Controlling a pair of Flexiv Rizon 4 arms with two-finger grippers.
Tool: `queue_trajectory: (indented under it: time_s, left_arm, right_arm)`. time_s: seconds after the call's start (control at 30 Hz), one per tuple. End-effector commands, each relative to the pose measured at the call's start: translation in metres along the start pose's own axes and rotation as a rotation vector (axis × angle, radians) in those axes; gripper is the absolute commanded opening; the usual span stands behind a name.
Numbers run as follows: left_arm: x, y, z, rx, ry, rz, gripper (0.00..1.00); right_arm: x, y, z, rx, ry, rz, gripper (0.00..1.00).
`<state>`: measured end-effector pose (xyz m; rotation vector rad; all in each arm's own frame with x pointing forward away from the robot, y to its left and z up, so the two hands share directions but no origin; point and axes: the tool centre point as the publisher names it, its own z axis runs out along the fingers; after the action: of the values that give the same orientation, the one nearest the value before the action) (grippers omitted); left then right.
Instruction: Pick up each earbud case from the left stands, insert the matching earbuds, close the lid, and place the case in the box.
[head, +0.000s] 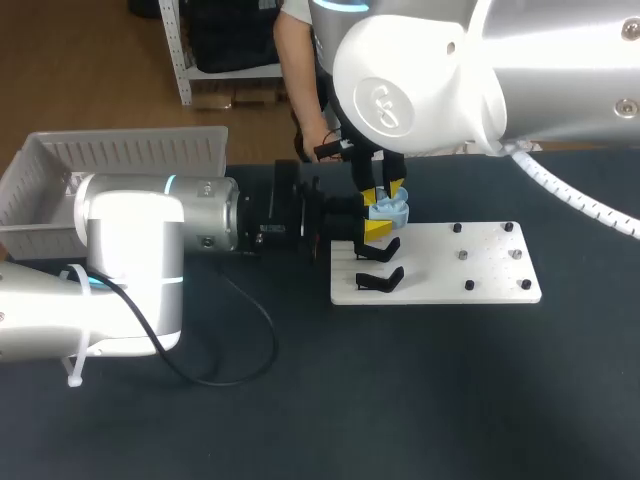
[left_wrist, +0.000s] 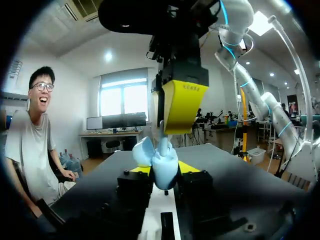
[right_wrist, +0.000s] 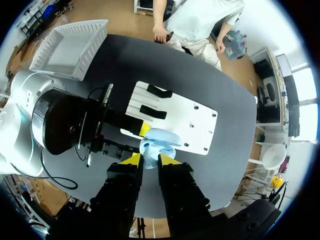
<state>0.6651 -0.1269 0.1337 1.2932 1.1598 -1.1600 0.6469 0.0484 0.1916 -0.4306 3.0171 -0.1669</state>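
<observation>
one open blue earbud case (left_wrist: 164, 167), clamped between left jaws

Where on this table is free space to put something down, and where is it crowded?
Bare tabletop lies in front of the white board, right of the black cable. Crowded: around the black stands, where left claw and right claw meet at the blue case.
</observation>
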Motion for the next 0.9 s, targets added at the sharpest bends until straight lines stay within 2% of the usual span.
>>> queue_trajectory:
  time_s: [0.03,0.9]
  left_arm:
    - [0.0007,-0.0008,0.0008,-0.005,-0.003,0.003,0.0]
    - [0.0007,-0.0008,0.0008,-0.005,-0.003,0.003,0.0]
  right_arm:
    - [0.0009,0.0001,0.0017,0.0,-0.001,0.001,0.0]
    - [0.0018,-0.0013,0.0012,-0.003,-0.009,0.005,0.0]
